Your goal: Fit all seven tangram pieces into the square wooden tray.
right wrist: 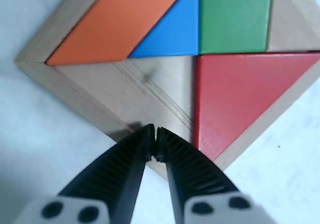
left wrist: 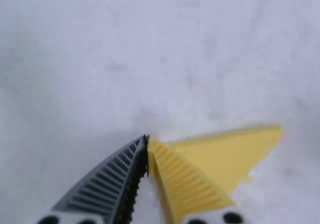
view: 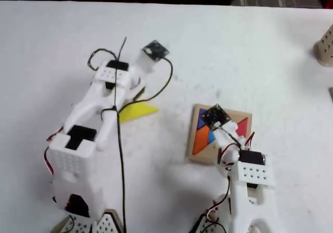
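Here, right arm [view: 248,171] above tray [right wrist: 150,79].

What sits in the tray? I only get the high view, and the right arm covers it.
Observer: The right wrist view shows an orange piece, a blue triangle, a green square and a red triangle in the tray.
Operator: Any gap?
Observer: Yes, bare wood shows between the orange piece and the red triangle.
Operator: Is the right gripper holding anything?
Observer: No, the right gripper is shut on nothing, over the tray's rim.
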`<state>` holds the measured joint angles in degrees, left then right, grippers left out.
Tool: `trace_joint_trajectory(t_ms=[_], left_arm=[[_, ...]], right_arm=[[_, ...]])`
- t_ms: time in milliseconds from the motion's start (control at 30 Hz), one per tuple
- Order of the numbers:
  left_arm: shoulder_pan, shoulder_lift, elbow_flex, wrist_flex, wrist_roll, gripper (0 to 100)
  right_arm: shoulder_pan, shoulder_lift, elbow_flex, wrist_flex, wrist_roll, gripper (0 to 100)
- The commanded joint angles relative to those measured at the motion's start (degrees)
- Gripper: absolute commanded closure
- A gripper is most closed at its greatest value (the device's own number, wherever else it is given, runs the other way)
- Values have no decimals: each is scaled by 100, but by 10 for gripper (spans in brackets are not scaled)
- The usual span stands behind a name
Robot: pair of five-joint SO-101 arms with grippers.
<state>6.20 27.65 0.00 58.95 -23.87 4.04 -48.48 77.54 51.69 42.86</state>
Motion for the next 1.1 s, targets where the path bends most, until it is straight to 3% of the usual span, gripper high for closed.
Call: trace_joint_trajectory(t_ms=[0, 233, 600, 833, 967, 1067], left_arm=[[-22, -40, -229, 826, 1125, 979], [171, -365, 607, 958, 1187, 980], [681, -3160, 3754, -765, 1187, 977], [505, -4013, 3648, -826, 1266, 976], [576, -4004, 3411, -826, 1820, 976], [743, -4004, 3288, -914, 1609, 976]], right_arm=[[-75, -13, 9, 31, 70, 982], [-75, -13, 9, 31, 79, 982], [-75, -13, 18, 31, 79, 982], [-57, -13, 18, 31, 44, 982], [-40, -13, 18, 48, 44, 982], [-31, -13, 18, 57, 44, 982]])
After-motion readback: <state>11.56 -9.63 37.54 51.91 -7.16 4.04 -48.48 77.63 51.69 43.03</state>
